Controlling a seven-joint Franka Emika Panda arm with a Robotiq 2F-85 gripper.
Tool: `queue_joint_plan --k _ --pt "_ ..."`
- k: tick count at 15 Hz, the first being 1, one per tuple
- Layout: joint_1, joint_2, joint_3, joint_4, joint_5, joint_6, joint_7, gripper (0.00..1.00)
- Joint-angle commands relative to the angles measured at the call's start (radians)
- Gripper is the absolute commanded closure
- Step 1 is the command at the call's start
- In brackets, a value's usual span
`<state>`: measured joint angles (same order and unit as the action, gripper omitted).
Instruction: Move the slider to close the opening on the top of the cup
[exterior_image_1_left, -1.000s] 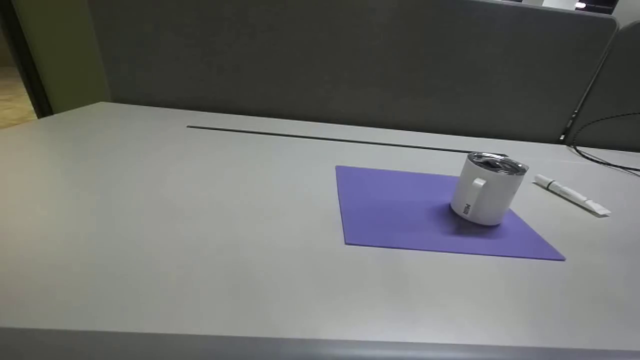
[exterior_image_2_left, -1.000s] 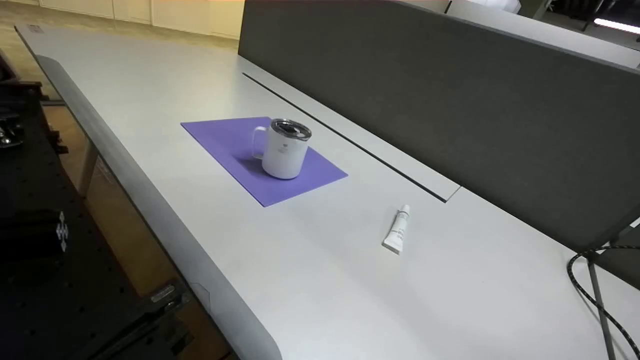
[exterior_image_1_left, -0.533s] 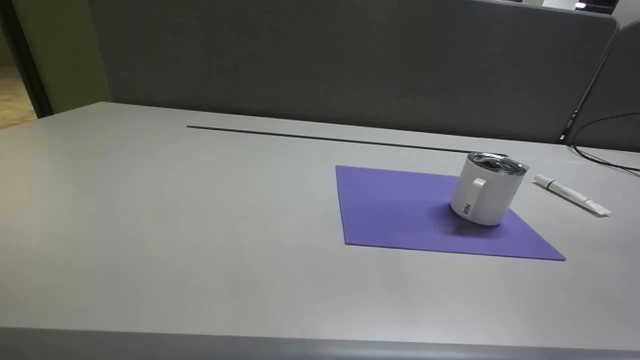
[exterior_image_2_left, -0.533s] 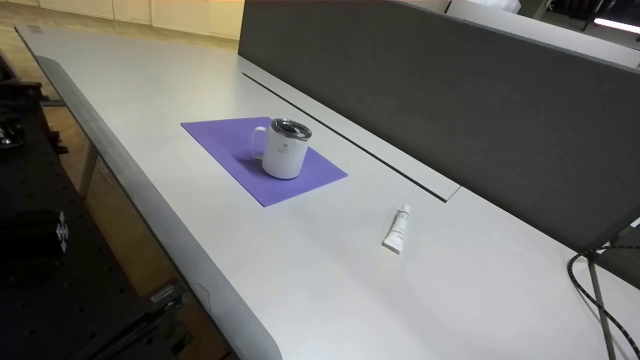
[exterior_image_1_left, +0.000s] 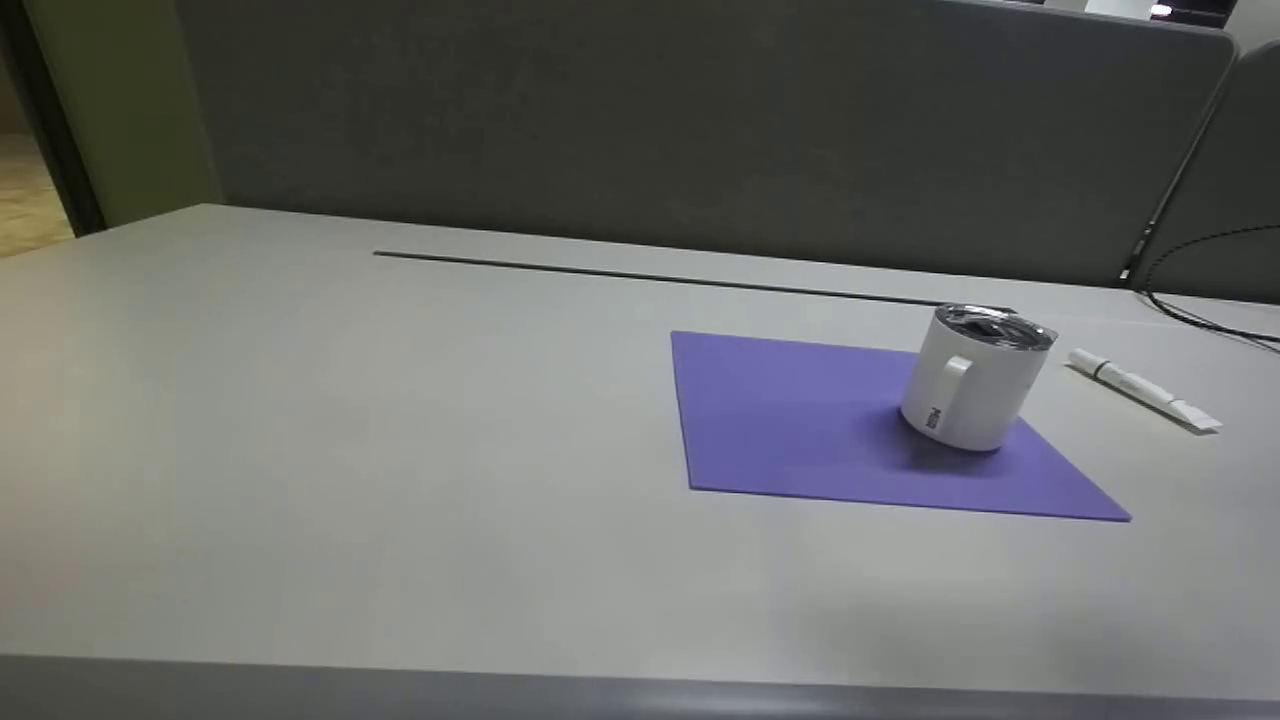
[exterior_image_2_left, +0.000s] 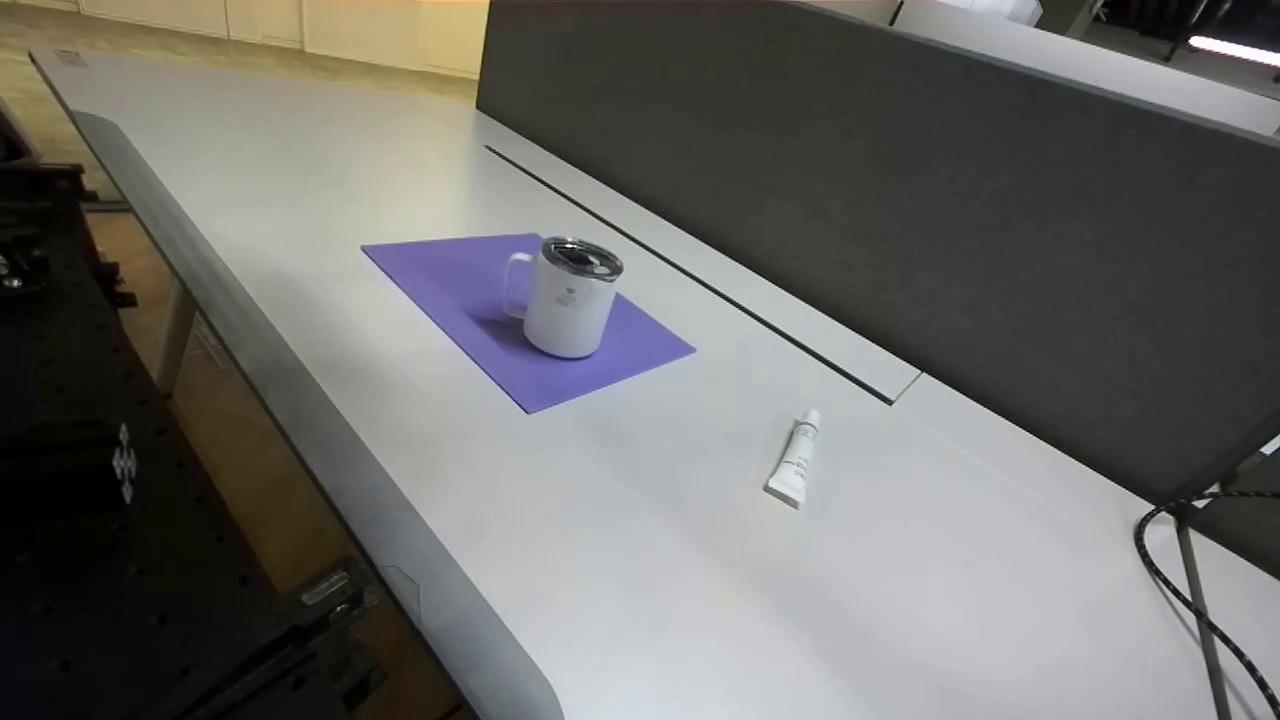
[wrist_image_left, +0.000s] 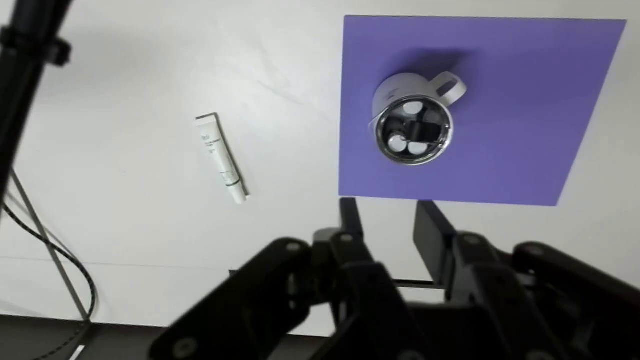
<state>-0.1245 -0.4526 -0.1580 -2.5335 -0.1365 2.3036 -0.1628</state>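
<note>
The cup (exterior_image_1_left: 975, 400) is a white handled mug, upright on a purple mat, in both exterior views. Its dark see-through lid (exterior_image_2_left: 582, 258) has a shiny rim. From above, a black slider piece (wrist_image_left: 424, 132) lies across the lid in the wrist view; whether the opening under it is covered, I cannot tell. My gripper (wrist_image_left: 387, 202) shows only in the wrist view, below the cup in that picture and apart from it. Its jaws stand part-way open, with bare tabletop seen through the gap and nothing held.
A white tube (wrist_image_left: 220, 159) lies on the table beside the purple mat (exterior_image_2_left: 450, 270). A dark divider panel (exterior_image_1_left: 640, 130) rises along the table's back. A black cable (exterior_image_2_left: 1190, 590) hangs at one end. A black pole (wrist_image_left: 25, 70) crosses the wrist view's left corner.
The cup, mat and tube have stayed where they were. A soft shadow now darkens the tabletop close to its front edge in an exterior view.
</note>
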Motion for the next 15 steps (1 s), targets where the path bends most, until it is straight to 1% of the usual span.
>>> queue_joint_plan --k 1,2,3,4,5,6,9,15 --pt "-0.026 0.151 -0.025 0.131 0.01 0.024 0.003 0.95" --pt "-0.029 0.178 -0.029 0.157 0.019 0.028 0.003 0.99" --pt "-0.032 0.198 -0.031 0.177 0.023 0.026 0.006 1.0" --pt "-0.034 0.215 -0.031 0.199 0.026 0.003 0.012 1.0" --pt "-0.035 0.228 -0.029 0.225 0.032 -0.051 0.02 1.0" --pt "-0.035 0.191 -0.028 0.157 0.019 0.017 0.0 0.99" --pt "-0.035 0.219 -0.028 0.195 0.023 -0.023 0.001 0.99" --pt "-0.035 0.22 -0.028 0.197 0.024 -0.025 0.001 0.99"
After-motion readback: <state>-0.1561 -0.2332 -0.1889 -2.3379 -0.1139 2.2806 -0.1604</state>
